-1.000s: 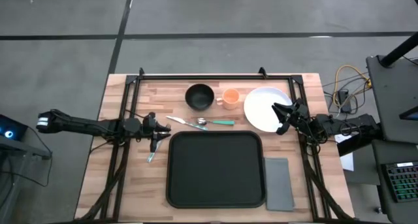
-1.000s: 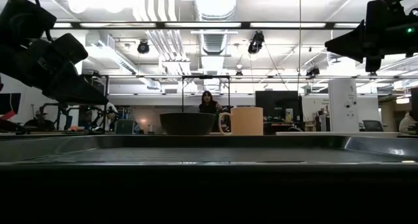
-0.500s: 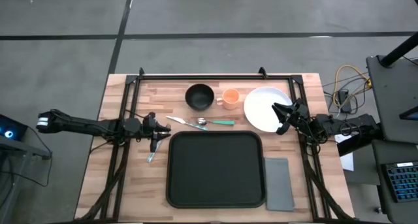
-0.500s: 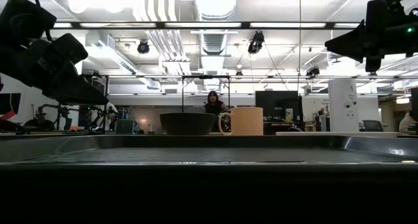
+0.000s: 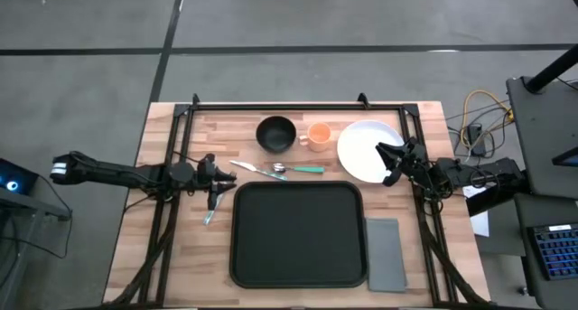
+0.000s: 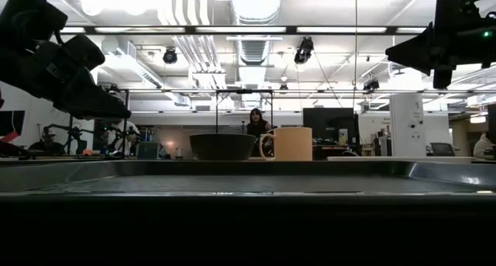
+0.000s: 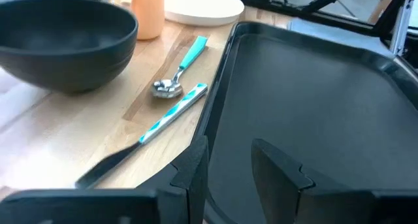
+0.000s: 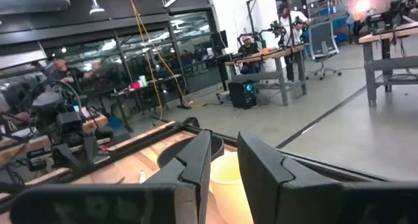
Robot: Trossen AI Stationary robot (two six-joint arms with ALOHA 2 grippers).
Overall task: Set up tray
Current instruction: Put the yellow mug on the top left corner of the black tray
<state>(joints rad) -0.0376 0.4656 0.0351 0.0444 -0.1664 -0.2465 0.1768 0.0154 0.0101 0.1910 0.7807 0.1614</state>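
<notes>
The black tray (image 5: 298,233) lies flat at the table's near middle, and its rim fills the low view (image 6: 248,169). Behind it stand a black bowl (image 5: 275,133), an orange cup (image 5: 318,136) and a white plate (image 5: 368,150). A teal-handled spoon (image 5: 298,169) and knife (image 5: 246,166) lie between them and the tray. My left gripper (image 5: 217,185) hovers open by the tray's far left corner (image 7: 228,38), its fingers above the rim. My right gripper (image 5: 388,163) is open above the plate's right edge. Neither holds anything.
A grey folded napkin (image 5: 386,253) lies right of the tray. Another piece of cutlery (image 5: 209,214) lies just left of the tray, under the left gripper. A black frame (image 5: 298,105) runs along the table's far edge. A person (image 6: 253,123) stands far behind the table.
</notes>
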